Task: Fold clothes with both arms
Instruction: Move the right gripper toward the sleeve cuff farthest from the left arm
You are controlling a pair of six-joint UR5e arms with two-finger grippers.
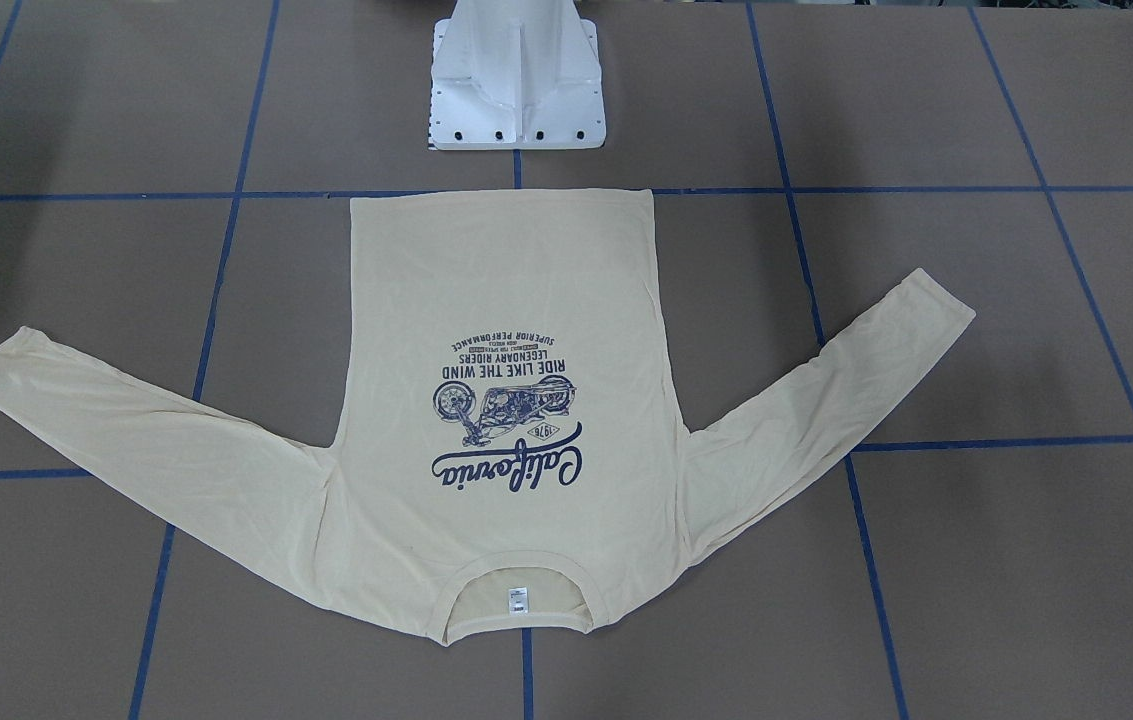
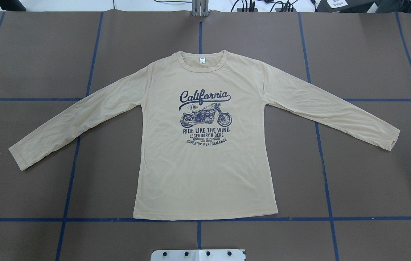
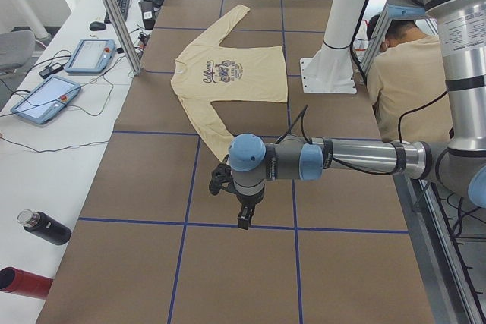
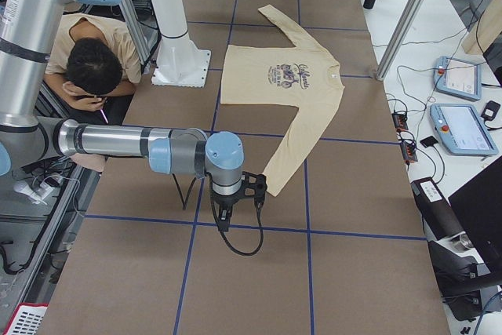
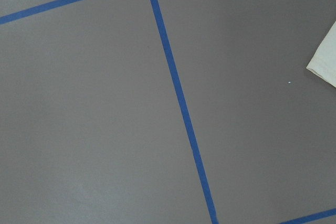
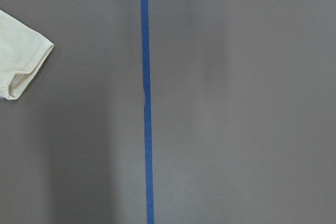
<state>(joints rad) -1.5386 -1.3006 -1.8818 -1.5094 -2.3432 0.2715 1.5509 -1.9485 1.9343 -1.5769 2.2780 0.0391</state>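
Observation:
The pale cream-yellow long-sleeved T-shirt (image 2: 205, 170) lies flat and face up, both sleeves spread out, with the navy "California" motorcycle print (image 2: 205, 110) showing. It also shows in the front-facing view (image 1: 506, 290). My left gripper (image 3: 241, 216) hangs above the table just past the left sleeve's cuff (image 5: 325, 59). My right gripper (image 4: 223, 216) hangs just past the right sleeve's cuff (image 6: 21, 61). Neither touches the shirt. Both grippers show only in the side views, so I cannot tell whether they are open or shut.
The white pedestal base (image 1: 516, 90) stands just behind the shirt's hem. Blue tape lines (image 2: 198, 219) grid the brown table. An operator (image 4: 94, 68) sits beside the table. Teach pendants (image 3: 45, 100) and bottles (image 3: 45, 227) lie on the side bench.

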